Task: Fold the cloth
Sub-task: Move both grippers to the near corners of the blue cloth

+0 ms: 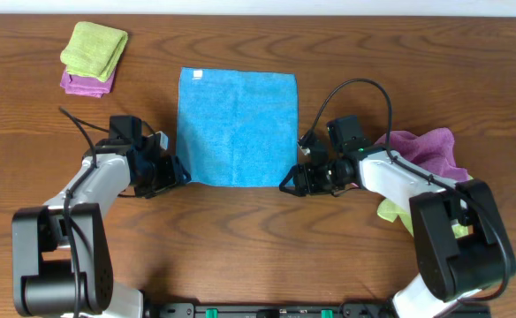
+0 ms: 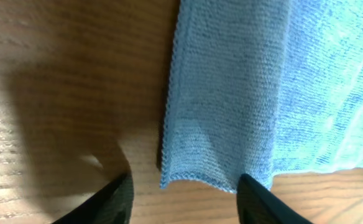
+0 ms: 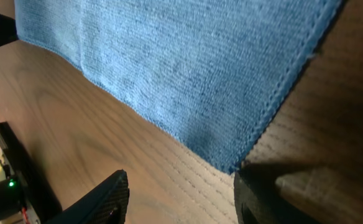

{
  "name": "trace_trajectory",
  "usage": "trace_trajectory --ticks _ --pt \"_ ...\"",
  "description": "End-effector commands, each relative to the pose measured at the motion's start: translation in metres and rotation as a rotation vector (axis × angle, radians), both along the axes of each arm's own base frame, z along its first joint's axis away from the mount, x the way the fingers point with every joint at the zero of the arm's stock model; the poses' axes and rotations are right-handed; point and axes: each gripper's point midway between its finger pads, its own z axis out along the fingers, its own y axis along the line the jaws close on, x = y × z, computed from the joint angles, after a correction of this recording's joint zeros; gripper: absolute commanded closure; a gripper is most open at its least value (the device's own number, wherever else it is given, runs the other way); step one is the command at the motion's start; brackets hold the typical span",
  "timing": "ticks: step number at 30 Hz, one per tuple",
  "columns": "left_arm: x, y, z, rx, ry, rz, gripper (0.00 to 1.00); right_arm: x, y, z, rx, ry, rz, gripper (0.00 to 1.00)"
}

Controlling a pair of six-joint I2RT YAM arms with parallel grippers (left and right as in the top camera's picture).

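Note:
The sky-blue cloth (image 1: 237, 126) lies flat and spread out on the wooden table, with its small white tag (image 1: 198, 74) at the far left corner. My left gripper (image 1: 177, 171) is open at the cloth's near left corner; in the left wrist view that corner (image 2: 222, 124) lies just ahead of the open jaws (image 2: 184, 199). My right gripper (image 1: 288, 183) is open at the near right corner; in the right wrist view the cloth (image 3: 188, 68) ends in a corner just ahead of the jaws (image 3: 178, 199). Neither gripper holds anything.
A folded lime-green cloth (image 1: 94, 49) lies on a folded purple cloth (image 1: 83, 84) at the far left. A crumpled purple cloth (image 1: 430, 148) over a lime-green one (image 1: 390, 212) lies at the right, by my right arm.

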Motion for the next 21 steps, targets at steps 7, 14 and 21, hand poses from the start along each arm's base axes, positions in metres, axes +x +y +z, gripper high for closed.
trace_trajectory --ticks 7,14,21 --pt "-0.003 -0.011 -0.025 -0.08 0.07 0.02 0.69 0.004 -0.021 -0.024 -0.133 0.006 -0.045 0.44" --pt "-0.008 -0.014 -0.024 -0.102 0.094 0.021 0.94 0.009 -0.04 -0.029 -0.19 0.034 -0.126 0.51" --pt "-0.005 -0.024 -0.016 -0.171 0.093 0.029 0.94 0.012 -0.042 -0.029 -0.186 0.034 -0.146 0.59"
